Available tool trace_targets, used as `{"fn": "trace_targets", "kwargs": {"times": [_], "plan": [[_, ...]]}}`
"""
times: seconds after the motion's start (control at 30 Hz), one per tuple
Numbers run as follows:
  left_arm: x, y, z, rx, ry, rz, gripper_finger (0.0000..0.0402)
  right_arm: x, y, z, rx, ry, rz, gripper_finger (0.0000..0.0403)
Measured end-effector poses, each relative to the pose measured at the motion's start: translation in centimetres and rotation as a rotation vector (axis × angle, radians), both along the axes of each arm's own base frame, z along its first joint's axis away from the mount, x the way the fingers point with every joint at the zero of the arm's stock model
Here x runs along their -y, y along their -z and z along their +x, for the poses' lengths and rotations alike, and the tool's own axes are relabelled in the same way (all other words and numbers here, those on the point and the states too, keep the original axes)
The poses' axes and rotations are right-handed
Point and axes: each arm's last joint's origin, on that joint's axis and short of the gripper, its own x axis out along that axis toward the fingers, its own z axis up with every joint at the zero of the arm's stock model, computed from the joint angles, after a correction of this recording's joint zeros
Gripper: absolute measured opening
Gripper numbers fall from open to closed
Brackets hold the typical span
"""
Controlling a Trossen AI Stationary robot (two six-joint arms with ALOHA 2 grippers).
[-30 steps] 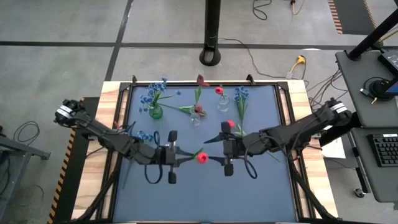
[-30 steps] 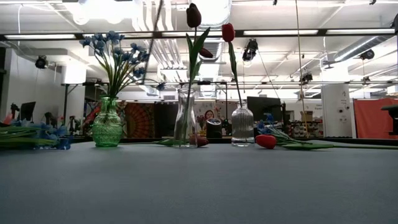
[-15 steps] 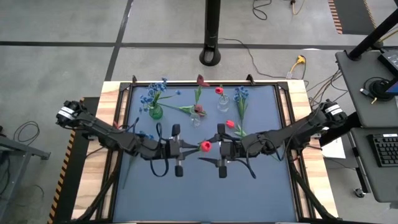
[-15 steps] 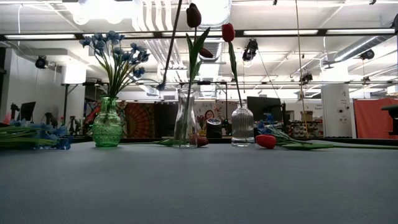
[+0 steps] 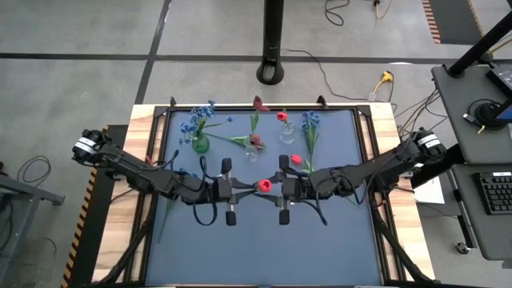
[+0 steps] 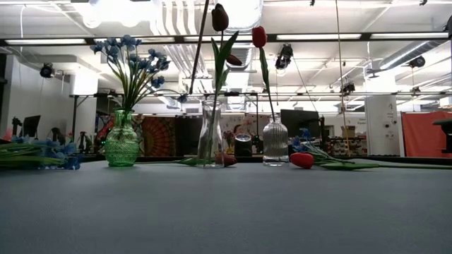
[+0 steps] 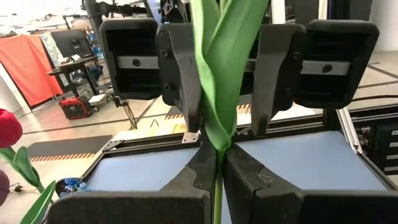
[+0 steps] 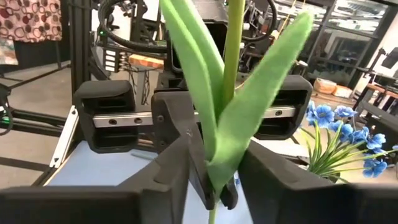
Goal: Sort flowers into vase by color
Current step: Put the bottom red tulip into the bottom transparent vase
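Observation:
A red flower, its bud point(image 5: 263, 186) up, hangs upright in the air over the middle of the table. Only its thin stem point(image 6: 200, 42) shows in the low view. My left gripper point(image 5: 250, 190) comes from the left and is shut on the stem. My right gripper point(image 5: 274, 190) faces it from the right, its fingers closing around the green leaves point(image 8: 227, 143). At the far edge stand a green vase point(image 5: 199, 144) with blue flowers, a clear vase point(image 6: 210, 134) with a dark red flower and a ribbed vase point(image 6: 275, 144) with a red one. My left gripper pinches the stem point(image 7: 217, 163) between its two fingers, just below where the leaves part. The fingers point level, from the table's left, across the stem. The flower stands upright and clear of the table, with stem hanging below the fingers. My right gripper has the flower's leaves point(image 7: 224, 93) between its two fingers point(image 7: 185, 81), a little above the left gripper's hold. Its fingers come level from the table's right, across the stem. The leaves fill the gap and meet both fingers.
Loose flowers lie on the blue mat: a blue bunch at the left point(image 5: 186, 174), a red one point(image 5: 296, 160) and a blue one point(image 5: 310, 132) at the far right. The mat's near half point(image 5: 256, 248) holds nothing else.
My left gripper has carried the flower toward the far edge and a little to the right. My right gripper has moved left to meet it, so the two now face each other closely. In the low view the stem has swung nearer to upright.

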Motion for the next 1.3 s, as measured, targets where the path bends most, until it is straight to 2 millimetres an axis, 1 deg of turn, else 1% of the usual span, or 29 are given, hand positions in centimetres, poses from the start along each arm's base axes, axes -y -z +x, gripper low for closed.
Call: {"fn": "trace_targets", "kwargs": {"times": [0.17, 0.33, 0.47, 0.57, 0.7, 0.83, 1.0, 1.13, 1.3], "plan": [[0.0, -0.1, 0.0, 0.015, 0.0, -0.023, 0.0008, 0.0, 0.0, 0.0, 0.001, 0.0, -0.002, 0.0059], [0.0, -0.2, 0.0, 0.023, -0.001, -0.054, 0.0049, 0.0, 0.0, 0.0, 0.001, 0.0, -0.008, 0.0018], [0.0, 0.1, -0.1, -0.008, -0.003, -0.066, 0.0099, 0.0, 0.1, 0.0, -0.009, -0.001, -0.012, 0.0018], [-0.1, 0.4, -0.4, -0.059, -0.009, -0.081, 0.0136, 0.1, -0.3, -0.4, -0.011, 0.001, -0.008, 0.0019], [-0.5, 0.7, -1.4, -0.165, -0.026, -0.114, 0.0175, 0.8, -1.4, -1.6, -0.027, 0.105, -0.024, 0.0019], [-0.9, 0.4, -2.8, -0.271, -0.058, -0.192, 0.0192, 2.5, -2.9, -3.5, -0.063, 0.245, -0.034, 0.0018], [-0.9, 0.2, -4.5, -0.378, -0.086, -0.261, 0.0192, 6.0, -5.1, -5.9, -0.132, 0.385, 0.101, 0.0018], [-0.5, 0.4, -5.7, -0.437, -0.091, -0.288, 0.0187, 8.8, -5.7, -7.4, -0.165, 0.493, 0.122, 0.0018], [0.3, 0.8, -6.9, -0.463, -0.144, -0.287, 0.0182, 12.4, -6.7, -9.9, -0.157, 0.614, 0.156, 0.0018]]}}
